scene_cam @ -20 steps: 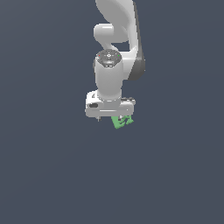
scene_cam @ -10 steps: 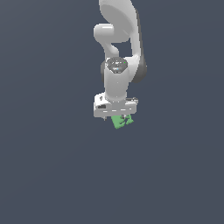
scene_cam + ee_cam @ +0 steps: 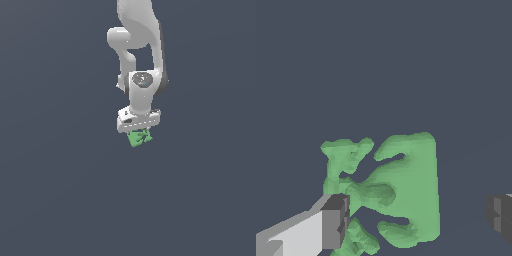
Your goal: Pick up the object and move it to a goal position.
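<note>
The object (image 3: 140, 138) is a small bright green blocky piece with dark notches. It lies just under the white gripper (image 3: 138, 131) in the exterior view. In the wrist view the object (image 3: 406, 185) sits between the two grey fingertips. The gripper (image 3: 416, 217) is open. One fingertip (image 3: 335, 221) overlaps the object's edge, and the other (image 3: 500, 216) stands well apart from it. I cannot tell whether the near fingertip touches the object.
The white arm (image 3: 142, 45) rises above the gripper to the frame's top. A plain dark grey-blue surface (image 3: 60, 190) surrounds everything. No other objects or goal marker show.
The gripper hand has shifted a little to the exterior view's right and turned, coming more squarely over the green object. The object has stayed in place.
</note>
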Robot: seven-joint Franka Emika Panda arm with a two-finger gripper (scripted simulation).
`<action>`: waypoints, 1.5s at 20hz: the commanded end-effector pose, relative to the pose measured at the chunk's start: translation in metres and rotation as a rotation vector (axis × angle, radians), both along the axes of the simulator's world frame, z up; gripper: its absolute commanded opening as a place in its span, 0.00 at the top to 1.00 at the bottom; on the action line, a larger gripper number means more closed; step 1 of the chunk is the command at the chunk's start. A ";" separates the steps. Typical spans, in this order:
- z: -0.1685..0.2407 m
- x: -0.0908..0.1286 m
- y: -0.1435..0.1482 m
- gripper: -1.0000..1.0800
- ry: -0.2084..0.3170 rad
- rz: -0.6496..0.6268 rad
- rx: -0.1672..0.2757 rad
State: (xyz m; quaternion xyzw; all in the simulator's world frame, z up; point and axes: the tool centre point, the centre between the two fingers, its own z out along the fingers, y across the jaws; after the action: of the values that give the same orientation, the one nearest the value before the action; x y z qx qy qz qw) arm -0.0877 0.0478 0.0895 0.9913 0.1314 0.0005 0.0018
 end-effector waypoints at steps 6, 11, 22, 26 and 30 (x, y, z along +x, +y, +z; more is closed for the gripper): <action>-0.015 -0.023 0.011 0.04 0.001 0.049 0.003; -0.016 -0.024 0.012 0.04 0.002 0.051 0.003; -0.053 -0.026 0.012 0.04 0.002 0.053 0.003; -0.064 -0.025 0.012 0.04 0.002 0.053 0.003; -0.066 -0.025 0.012 1.00 0.002 0.053 0.003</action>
State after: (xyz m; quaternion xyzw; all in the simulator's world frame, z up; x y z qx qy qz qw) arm -0.1043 0.0590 0.0411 0.9877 0.1557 0.0145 0.0018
